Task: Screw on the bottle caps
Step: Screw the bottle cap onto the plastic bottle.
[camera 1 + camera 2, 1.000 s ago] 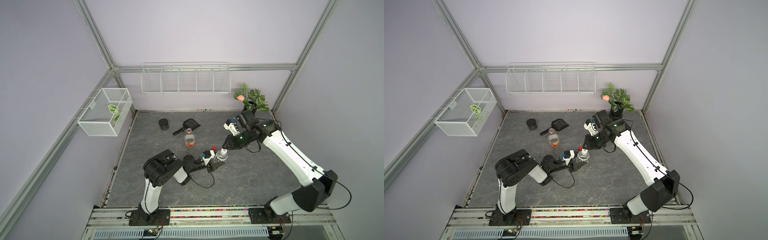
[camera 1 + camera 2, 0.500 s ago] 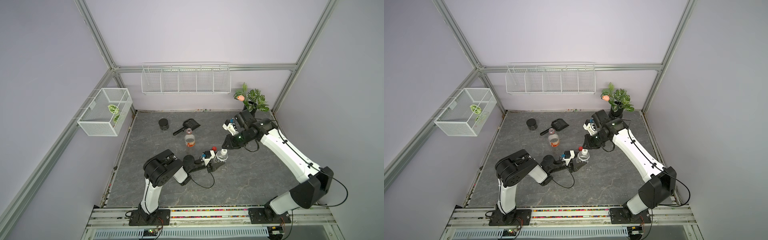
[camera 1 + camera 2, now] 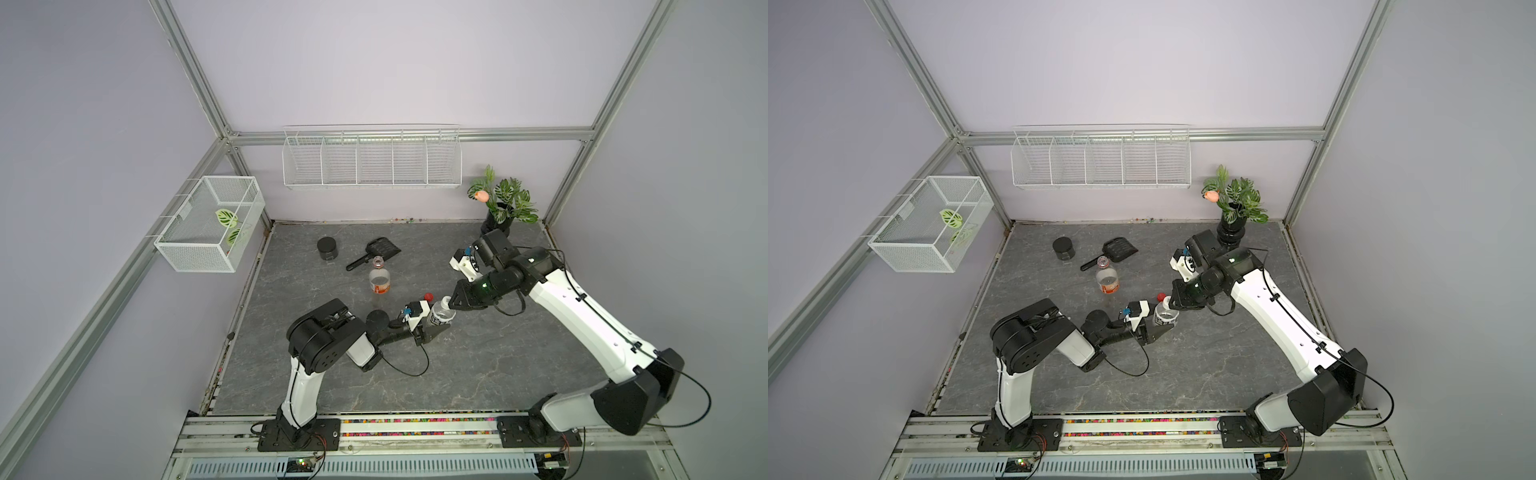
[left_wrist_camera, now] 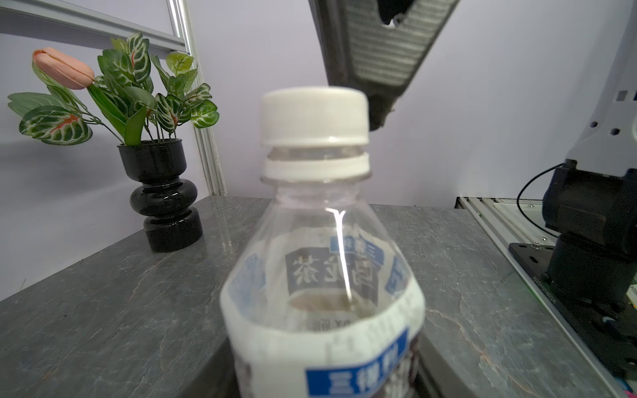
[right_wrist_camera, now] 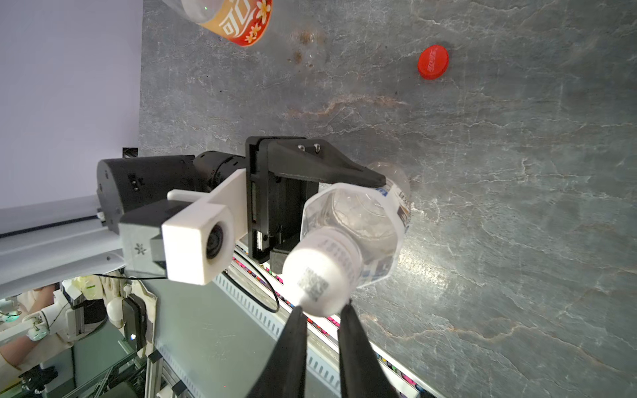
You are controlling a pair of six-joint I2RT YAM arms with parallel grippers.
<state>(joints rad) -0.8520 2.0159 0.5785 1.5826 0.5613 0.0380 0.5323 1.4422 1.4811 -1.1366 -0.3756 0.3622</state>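
Grey marbled surface (image 3: 478, 374) fills the cell floor; at frame centre in both top views my left gripper (image 3: 434, 326) has its fingers clamped on the short clear plastic bottle with the white printed label (image 3: 441, 316). The white round plastic cap (image 4: 313, 117) sits on its neck with bare neck showing below it, so I judge it not fully threaded. My right gripper (image 5: 322, 310) has its fingers nearly together, tips at the cap's rim, not around it. I'd open, straddle the cap squarely, then twist without pushing sideways.
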